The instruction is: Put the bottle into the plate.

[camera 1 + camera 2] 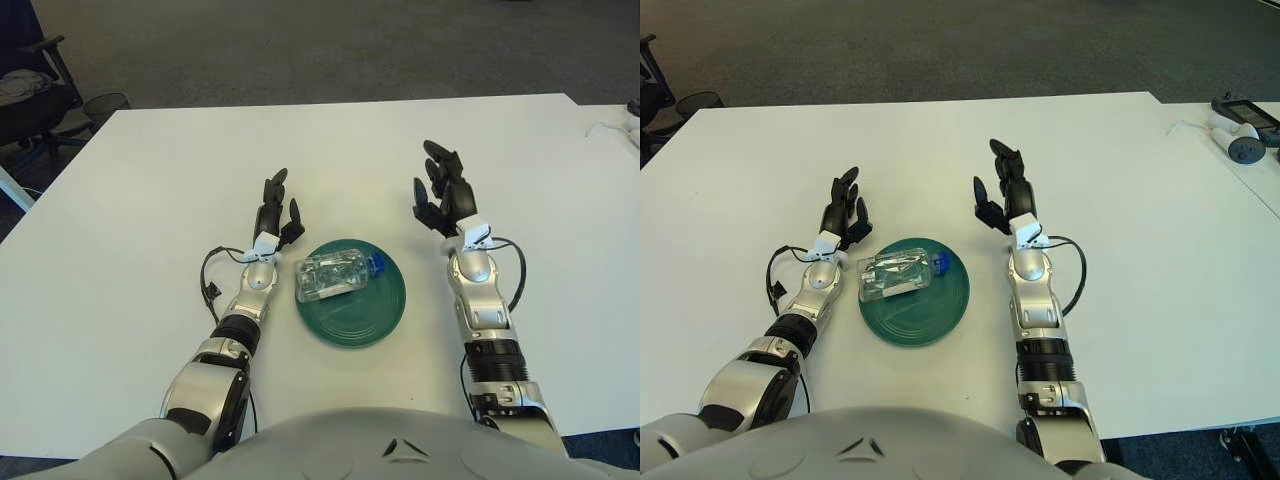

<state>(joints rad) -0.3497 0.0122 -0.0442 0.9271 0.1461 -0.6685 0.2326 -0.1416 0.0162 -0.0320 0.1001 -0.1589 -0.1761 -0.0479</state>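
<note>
On the green plate (352, 308) in front of me lies the bottle (336, 274), a clear plastic one with a blue cap, tipped onto its side. Its cap points toward my right and a little away from me, and its body covers the left and far part of the plate, the base end reaching out to the plate's left rim (whether it overhangs that rim I cannot tell). Neither of my hands touches it. My left hand (275, 213) shows just beyond and to the left of the plate, near the bottle's base end, with its dark fingers stretched out and slightly spread, gripping nothing; its forearm runs back toward me along the left side of the plate, with a thin black cable (211, 274) looping beside the wrist. My right hand (442, 196) shows well to the right of the plate and farther out on the white table (140, 190), fingers extended and loose, likewise holding nothing, and another black cable (517, 275) curves off its wrist. Off at the far left, past the table's edge, a dark office chair (35, 95) stands on grey carpet. At the far right corner of the table sits a small pale device (1242, 142) with a cord.
</note>
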